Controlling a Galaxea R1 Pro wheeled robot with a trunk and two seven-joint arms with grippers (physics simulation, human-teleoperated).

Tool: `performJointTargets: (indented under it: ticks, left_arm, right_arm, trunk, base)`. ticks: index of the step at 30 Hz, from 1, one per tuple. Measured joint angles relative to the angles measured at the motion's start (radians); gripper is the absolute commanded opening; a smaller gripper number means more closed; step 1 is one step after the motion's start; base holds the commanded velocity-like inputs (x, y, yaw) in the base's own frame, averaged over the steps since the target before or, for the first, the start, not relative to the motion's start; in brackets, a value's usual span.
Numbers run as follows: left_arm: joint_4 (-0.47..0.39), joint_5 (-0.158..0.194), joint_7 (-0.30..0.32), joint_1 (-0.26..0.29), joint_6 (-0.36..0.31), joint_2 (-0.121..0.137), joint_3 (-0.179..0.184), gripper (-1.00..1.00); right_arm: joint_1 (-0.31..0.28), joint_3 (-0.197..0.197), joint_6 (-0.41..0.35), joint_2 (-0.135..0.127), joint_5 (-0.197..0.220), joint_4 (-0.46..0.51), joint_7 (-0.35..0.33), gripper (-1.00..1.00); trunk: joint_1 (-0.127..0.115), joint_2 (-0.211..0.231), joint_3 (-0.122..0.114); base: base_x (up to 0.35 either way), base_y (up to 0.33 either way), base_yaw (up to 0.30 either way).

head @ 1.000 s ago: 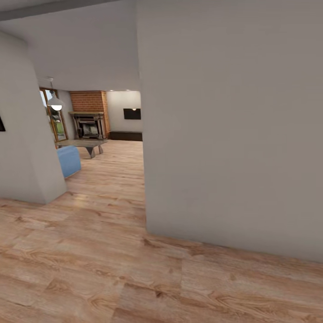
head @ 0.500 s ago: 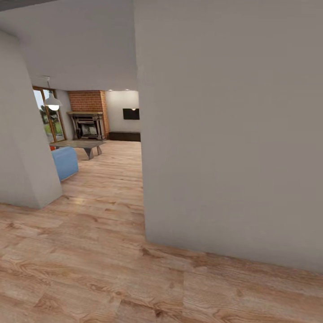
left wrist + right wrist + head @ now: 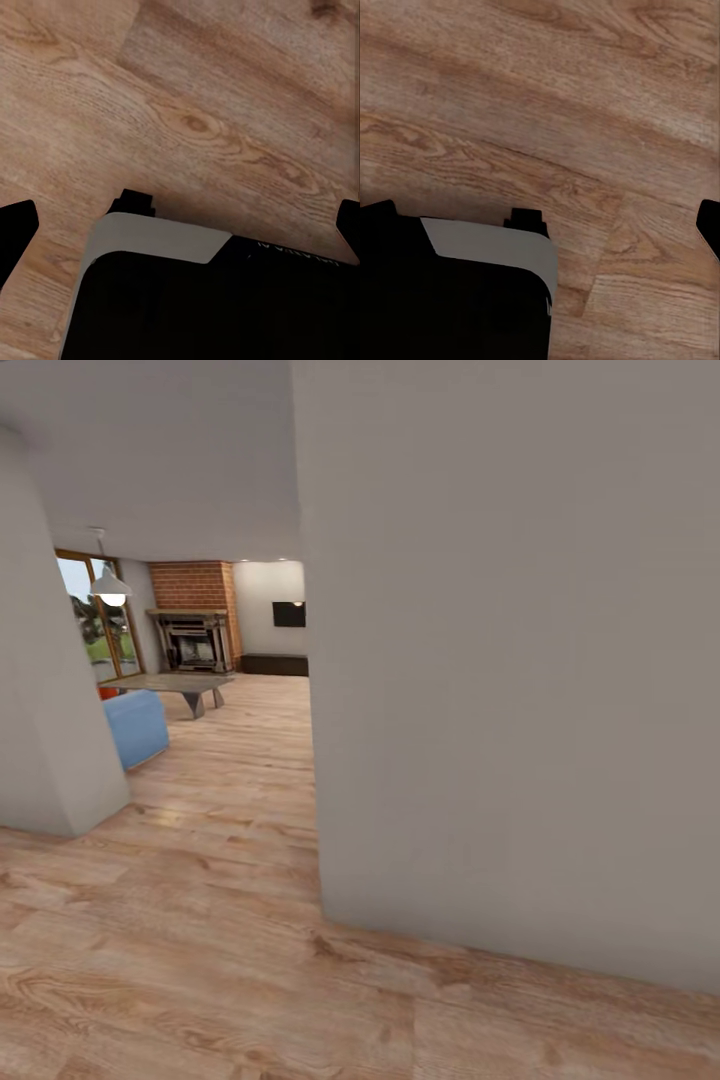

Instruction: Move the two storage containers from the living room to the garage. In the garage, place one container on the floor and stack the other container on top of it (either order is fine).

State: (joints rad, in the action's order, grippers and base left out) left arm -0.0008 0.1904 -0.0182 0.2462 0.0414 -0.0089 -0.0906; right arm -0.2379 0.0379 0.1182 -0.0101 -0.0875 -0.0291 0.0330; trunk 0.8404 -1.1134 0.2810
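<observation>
Through the opening ahead lies the living room (image 3: 215,690), with its light plank floor, a brick fireplace (image 3: 195,630) and a long dark low cabinet (image 3: 272,664). A small orange-red patch (image 3: 107,692) peeks out behind the blue sofa (image 3: 135,727); I cannot tell whether it is a storage container. The garage is out of view. In the left wrist view my left gripper (image 3: 184,225) hangs open over the wood planks, dark fingertips (image 3: 18,223) far apart and nothing between them. My right gripper (image 3: 544,217) is likewise open and empty above the planks.
A broad grey wall (image 3: 510,660) stands close on the right, its corner edging the opening. Another grey wall (image 3: 40,690) bounds the left side. A low coffee table (image 3: 175,685) stands past the sofa. The robot's dark base (image 3: 202,300) shows under the wrists.
The whole head view has shifted: the camera moved forward, the right wall looms larger, and more of the window and sofa shows at the left. No thing in the room has moved.
</observation>
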Motion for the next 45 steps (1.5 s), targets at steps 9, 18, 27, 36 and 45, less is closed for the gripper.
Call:
performJointTargets:
  ticks: [9, 18, 27, 36, 45]
  left_arm:
    - [0.0, -0.001, 0.0, 0.0, -0.006, -0.001, 0.0, 1.0]
    - [0.0, -0.001, 0.0, 0.0, 0.002, -0.003, 0.0, 1.0]
    - [0.0, -0.002, 0.0, 0.0, 0.006, -0.003, 0.0, 1.0]
    - [0.0, -0.002, 0.0, 0.0, 0.006, -0.003, 0.0, 1.0]
    - [0.0, -0.002, 0.0, 0.0, 0.007, -0.003, 0.0, 1.0]
  right_arm:
    - [0.0, 0.0, 0.0, 0.001, -0.004, 0.0, -0.003, 1.0]
    - [0.0, 0.001, -0.021, 0.01, -0.005, 0.0, 0.0, 1.0]
    - [0.0, 0.001, -0.023, 0.014, -0.006, 0.0, 0.002, 1.0]
    - [0.0, 0.001, -0.017, 0.015, -0.001, 0.0, 0.003, 1.0]
    - [0.0, 0.001, -0.012, 0.015, 0.0, 0.0, 0.003, 1.0]
  trunk:
    - [0.0, 0.0, 0.0]
    - [0.0, 0.0, 0.0]
    - [0.001, 0.0, 0.0]
    - [0.001, 0.0, 0.0]
    - [0.001, 0.0, 0.0]
  base:
    - [0.321, 0.0, 0.0]
    - [0.232, 0.0, 0.048]
    - [0.015, 0.0, 0.264]
    - [0.0, 0.0, 0.284]
    - [0.0, 0.0, 0.284]
